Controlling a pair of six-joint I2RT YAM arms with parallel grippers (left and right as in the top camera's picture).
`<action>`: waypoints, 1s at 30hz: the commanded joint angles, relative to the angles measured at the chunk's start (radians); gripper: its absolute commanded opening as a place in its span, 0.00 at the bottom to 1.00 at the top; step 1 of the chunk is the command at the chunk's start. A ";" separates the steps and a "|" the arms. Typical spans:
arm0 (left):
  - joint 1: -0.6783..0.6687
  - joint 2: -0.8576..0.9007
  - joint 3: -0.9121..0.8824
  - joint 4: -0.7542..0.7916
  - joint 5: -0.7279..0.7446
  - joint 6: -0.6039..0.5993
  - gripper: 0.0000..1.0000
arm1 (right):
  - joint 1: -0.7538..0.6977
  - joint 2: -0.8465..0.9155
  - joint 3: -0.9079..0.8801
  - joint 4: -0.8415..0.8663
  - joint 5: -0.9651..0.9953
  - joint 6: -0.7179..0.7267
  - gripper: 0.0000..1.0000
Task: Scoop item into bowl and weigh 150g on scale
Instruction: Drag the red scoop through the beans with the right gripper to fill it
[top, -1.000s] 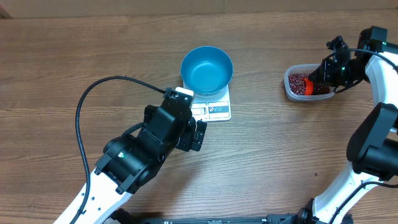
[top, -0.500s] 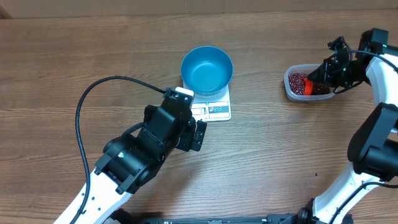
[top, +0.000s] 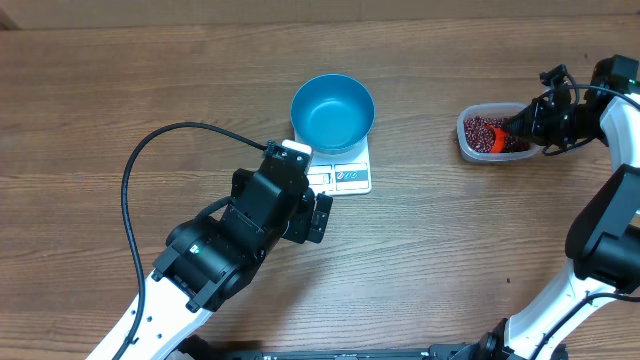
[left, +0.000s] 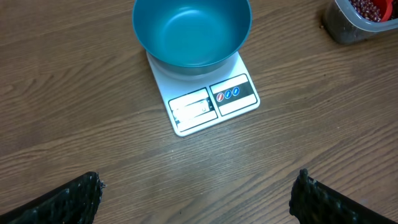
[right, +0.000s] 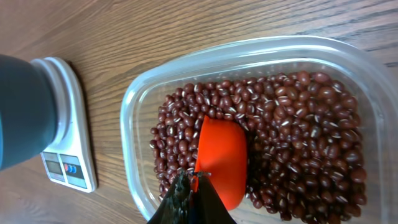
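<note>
Beans (right: 298, 124) are all sitting in the clear plastic tub (right: 134, 112) right under the right gripper (right: 189, 200), and as far as I can see none are in the blue bowl (left: 189, 31) yet. That gripper's fingers are pinched together on the handle of an orange scoop (right: 222, 155). The scoop lies just ahead of the fingertips on top of the heap, its far edge nosing into the beans, with nothing on the orange face that shows.

The bowl sits on the white scale (left: 214, 102), well off to the left in that hand's own view, across bare table (top: 100, 80). The left gripper (left: 196, 198) hangs with its fingers wide apart, holding nothing, with the bowl and scale just ahead of it.

My guesses at what could go wrong:
- Nothing is bracing the tub, and it looks light, so a hard push into the heap could slide it instead of loading the scoop.
- Any tilt on the trip over to the bowl could scatter beans on the table.
- A grip on such a thin handle could let the scoop twist under load.
- Dumping a big scoopful could overshoot the target, and knocking the bowl would throw off the reading.
</note>
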 joint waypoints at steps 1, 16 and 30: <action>0.000 0.004 -0.002 0.004 0.005 0.019 1.00 | -0.011 0.022 -0.019 0.000 -0.073 -0.031 0.04; 0.000 0.004 -0.002 0.004 0.005 0.019 0.99 | -0.022 0.023 -0.022 0.009 -0.144 -0.055 0.04; 0.000 0.004 -0.002 0.004 0.005 0.019 1.00 | -0.068 0.023 -0.022 0.040 -0.257 -0.051 0.04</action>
